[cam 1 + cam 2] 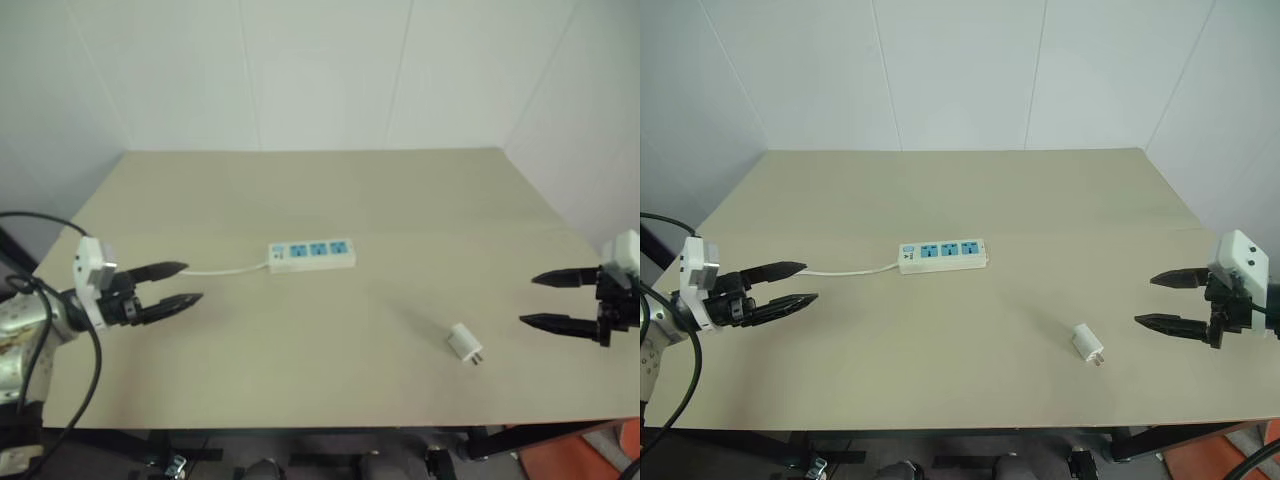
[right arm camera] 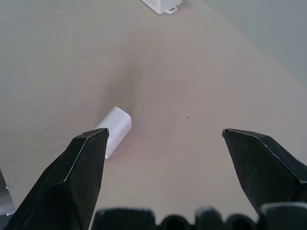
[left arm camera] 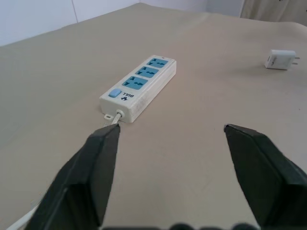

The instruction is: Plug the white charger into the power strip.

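The white charger (image 1: 1086, 343) lies on its side on the tabletop (image 1: 970, 200), toward the near edge and right of centre, with its 2 short metal prongs pointing at the near right corner. It looks light and rigid, a smooth little plastic cube, so my read is that it will skid or spin if 1 finger nudges it before the other arrives. The flat side faces are the place to pinch it, square across the body and clear of the prongs, leaving them free to go into a socket.

The right gripper (image 1: 1168, 299) hovers over the right edge, well apart from the charger, its 2 black fingers spread wide with nothing between them. In its wrist view the charger sits just ahead of one fingertip, off the centre line, so the hand probably needs to shift sideways before it closes.

Over at the left edge, the left gripper (image 1: 180, 284) hangs well above the surface, fingers also spread wide and empty, aimed toward the strip's cord end.

Farther back, about mid-table and left of centre, the power strip (image 1: 312, 254) lies flat with its 3 blue sockets (image 3: 147, 72) facing up and its thin white cord (image 1: 225, 270) trailing toward the left edge. It looks light enough to slide under a downward push, so bracing it near the switch end (image 3: 115, 93) seems wise. Charger and strip are well apart.
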`<state>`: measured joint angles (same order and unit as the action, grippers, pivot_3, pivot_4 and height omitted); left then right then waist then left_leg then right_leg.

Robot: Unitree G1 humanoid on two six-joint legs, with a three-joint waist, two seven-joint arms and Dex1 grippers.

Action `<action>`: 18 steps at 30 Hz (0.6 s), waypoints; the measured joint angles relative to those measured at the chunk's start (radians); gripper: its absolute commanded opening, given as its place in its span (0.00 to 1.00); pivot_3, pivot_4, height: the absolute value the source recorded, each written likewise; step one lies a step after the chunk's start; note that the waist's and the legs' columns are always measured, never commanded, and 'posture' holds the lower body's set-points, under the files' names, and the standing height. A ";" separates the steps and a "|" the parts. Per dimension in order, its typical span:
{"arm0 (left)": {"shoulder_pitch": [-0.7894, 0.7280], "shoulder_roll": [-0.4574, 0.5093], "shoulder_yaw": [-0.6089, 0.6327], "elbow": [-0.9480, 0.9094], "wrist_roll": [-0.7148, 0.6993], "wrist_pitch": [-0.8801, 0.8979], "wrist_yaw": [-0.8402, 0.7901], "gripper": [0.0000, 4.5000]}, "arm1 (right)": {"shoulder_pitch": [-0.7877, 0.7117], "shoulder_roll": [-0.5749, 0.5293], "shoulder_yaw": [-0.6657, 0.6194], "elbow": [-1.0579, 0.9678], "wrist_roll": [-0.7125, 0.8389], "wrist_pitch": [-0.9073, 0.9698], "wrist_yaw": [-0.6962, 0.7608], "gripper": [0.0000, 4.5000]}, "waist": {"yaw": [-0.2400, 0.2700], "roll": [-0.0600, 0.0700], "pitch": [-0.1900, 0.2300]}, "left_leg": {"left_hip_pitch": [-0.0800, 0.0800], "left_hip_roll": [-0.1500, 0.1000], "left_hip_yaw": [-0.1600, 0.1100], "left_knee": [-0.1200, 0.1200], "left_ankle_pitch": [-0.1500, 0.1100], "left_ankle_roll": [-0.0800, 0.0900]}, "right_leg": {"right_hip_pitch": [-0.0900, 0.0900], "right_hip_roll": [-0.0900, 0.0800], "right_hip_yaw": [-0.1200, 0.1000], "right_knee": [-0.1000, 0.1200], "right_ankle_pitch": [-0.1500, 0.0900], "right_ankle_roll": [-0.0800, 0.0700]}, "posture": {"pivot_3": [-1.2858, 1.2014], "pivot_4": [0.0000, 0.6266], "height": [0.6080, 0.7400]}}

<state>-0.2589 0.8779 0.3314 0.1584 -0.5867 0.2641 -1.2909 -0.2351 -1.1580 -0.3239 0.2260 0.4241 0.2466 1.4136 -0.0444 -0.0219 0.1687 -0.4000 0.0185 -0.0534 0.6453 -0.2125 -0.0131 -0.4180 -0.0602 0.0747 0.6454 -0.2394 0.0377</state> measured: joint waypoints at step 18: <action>-0.036 -0.036 0.004 0.077 0.075 -0.155 0.061 1.00 | 0.011 0.000 0.000 0.000 0.001 -0.007 0.025 1.00 | 0.000 0.000 0.000 | 0.000 0.000 0.000 0.000 0.000 0.000 | 0.000 0.000 0.000 0.000 0.001 -0.002 | 0.52 0.24 1.00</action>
<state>-0.2954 0.8420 0.3357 0.2352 -0.5119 0.1089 -1.2304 -0.2238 -1.1577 -0.3243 0.2263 0.4251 0.2394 1.4385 -0.0444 -0.0219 0.1687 -0.3996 0.0183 -0.0535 0.6456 -0.2124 -0.0132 -0.4176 -0.0602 0.0747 0.6459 -0.2384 0.0360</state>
